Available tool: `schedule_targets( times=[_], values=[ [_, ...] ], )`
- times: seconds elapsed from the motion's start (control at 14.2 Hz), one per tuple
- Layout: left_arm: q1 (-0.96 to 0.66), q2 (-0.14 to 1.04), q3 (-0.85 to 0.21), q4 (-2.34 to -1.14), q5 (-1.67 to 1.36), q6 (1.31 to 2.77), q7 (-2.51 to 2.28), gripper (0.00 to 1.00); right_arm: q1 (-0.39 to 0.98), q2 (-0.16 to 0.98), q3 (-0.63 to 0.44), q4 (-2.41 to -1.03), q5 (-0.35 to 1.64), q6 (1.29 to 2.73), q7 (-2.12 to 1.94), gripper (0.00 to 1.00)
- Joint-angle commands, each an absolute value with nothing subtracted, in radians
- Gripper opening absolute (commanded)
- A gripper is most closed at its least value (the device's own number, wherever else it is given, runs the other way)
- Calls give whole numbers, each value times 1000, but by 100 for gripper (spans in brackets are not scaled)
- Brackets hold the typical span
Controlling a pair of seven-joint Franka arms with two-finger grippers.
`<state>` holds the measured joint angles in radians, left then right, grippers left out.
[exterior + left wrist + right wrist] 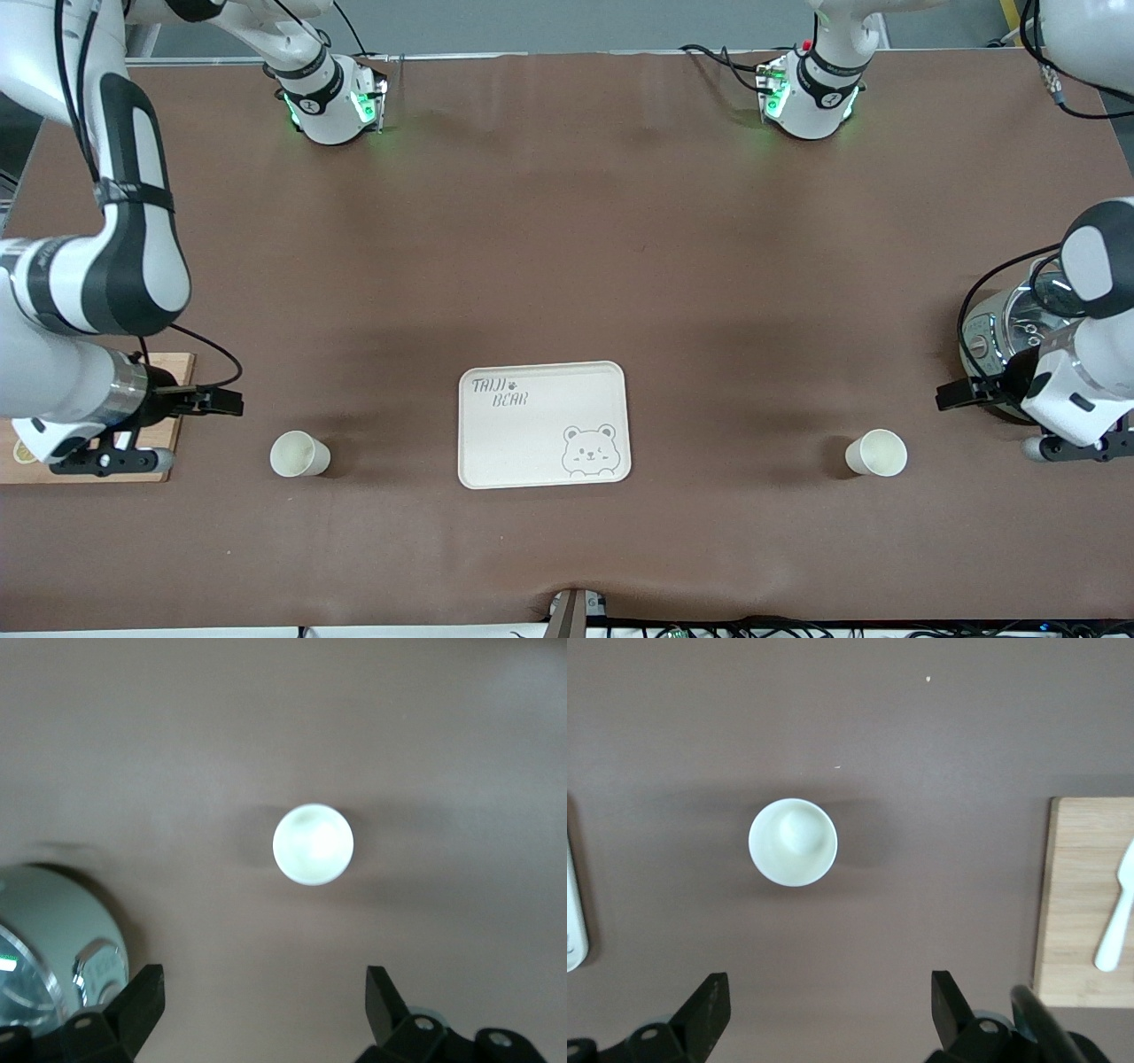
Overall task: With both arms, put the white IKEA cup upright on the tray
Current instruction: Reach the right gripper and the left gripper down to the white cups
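The cream tray (542,424), printed with two short lines of lettering and a bear face, is lying flat on the brown desk (567,248) near its front-camera edge, midway between the two arms' ends. Two white cups are standing upright on the desk, mouths up, one on each side of the tray and well apart from it: one cup (299,454) toward the right arm's end, the other cup (876,453) toward the left arm's end. The right gripper (232,401) is hanging over the desk beside a bamboo cutting board (97,443), its fingers (709,1014) standing wide apart and holding nothing; in the right wrist view a white spoon (1116,926) is lying on that board. The left gripper (952,394) is hovering over the desk next to a metal cooker with a glass lid (1005,328), its fingers (142,1001) likewise spread wide and empty. Neither gripper is touching its nearby cup, and nothing is sitting on the tray
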<state>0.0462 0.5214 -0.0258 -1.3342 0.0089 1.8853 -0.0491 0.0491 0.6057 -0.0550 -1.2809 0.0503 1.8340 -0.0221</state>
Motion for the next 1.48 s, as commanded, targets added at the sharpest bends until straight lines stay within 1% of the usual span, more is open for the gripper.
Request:
schedule_targets(
  times=[0.0,0.49,0.78,0.92,1.2,1.34,1.41],
  values=[
    [55,564,-29,-1325,9,1948,-15,100,48,650,-54,-1267,69,1871,-23,100],
    [55,686,-29,-1335,9,2115,26,100,46,741,-54,-1267,86,1974,-69,100],
    [64,736,-31,-1344,8,2161,26,100,46,784,-54,-1267,84,2012,-71,100],
    [63,745,-31,-1373,8,2209,26,100,45,811,-54,-1267,86,2072,-71,100],
    [63,770,-29,-1434,8,2322,23,100,48,839,-54,-1266,89,2103,-72,100],
    [63,778,-31,-1450,6,2344,15,100,46,862,-54,-1266,90,2141,-72,100],
    [63,778,-31,-1450,8,2344,9,95,48,870,-54,-1266,95,2158,-72,100]
  ],
)
